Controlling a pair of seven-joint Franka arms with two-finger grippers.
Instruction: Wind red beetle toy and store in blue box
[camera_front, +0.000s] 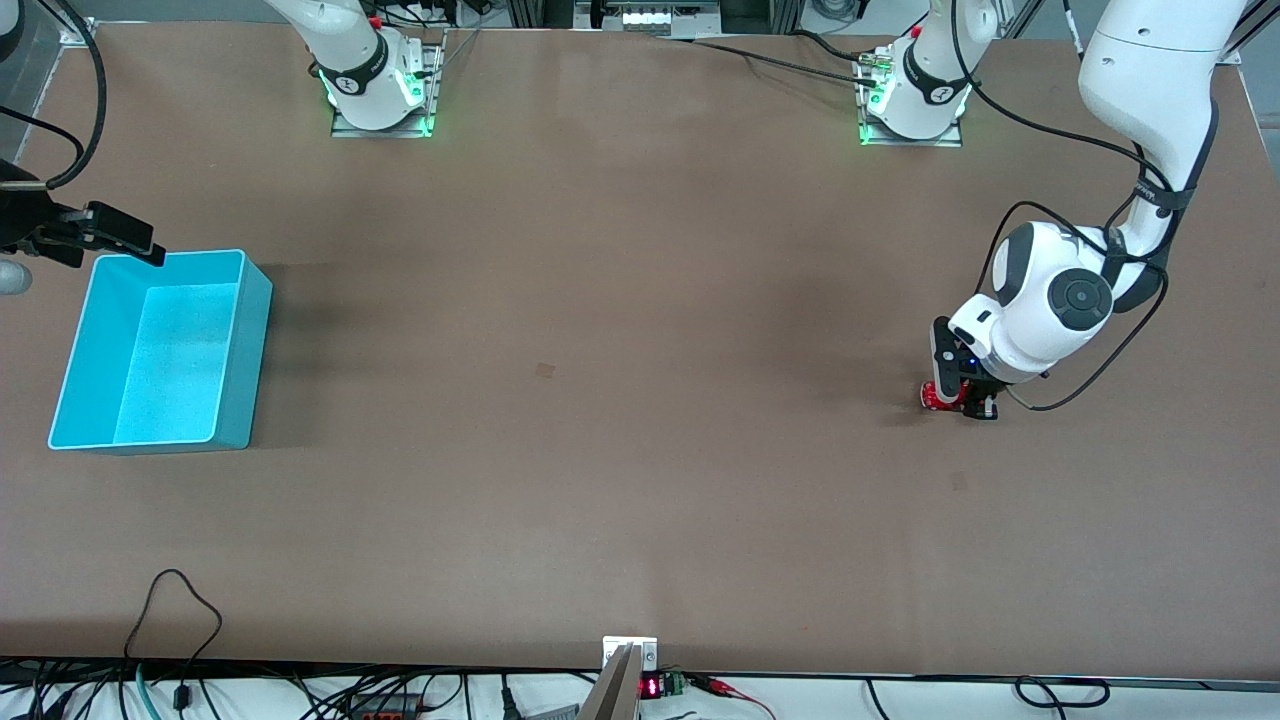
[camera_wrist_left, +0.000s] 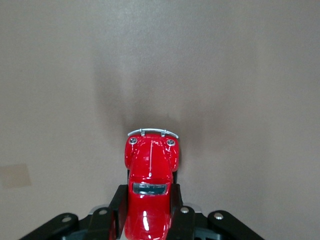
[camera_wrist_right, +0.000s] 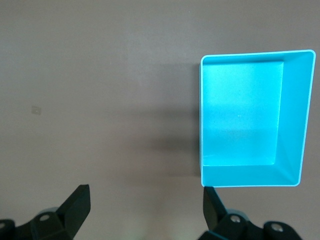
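The red beetle toy (camera_front: 940, 395) was held between the fingers of the left gripper (camera_front: 962, 398), low at the tabletop (camera_front: 600, 400) toward the left arm's end. In the left wrist view the two fingers (camera_wrist_left: 116, 210) were seen closed against the sides of the toy's rear half, while its rounded hood, its two small headlights and its silvery bumper were pointed out ahead of the fingertips. Whether the wheels were touching the tabletop could not be told. The blue box (camera_front: 240, 400) was placed well apart from this gripper, at the right arm's end of the tabletop, with its open side up and nothing seen on its paler floor. The right gripper (camera_front: 120, 232) was kept high in the air, well above the box's rim, and it was waiting there. In the right wrist view its fingers (camera_wrist_right: 75, 207) were spread wide apart and nothing was held between them; the box (camera_wrist_right: 250, 177) was seen just ahead of one fingertip.
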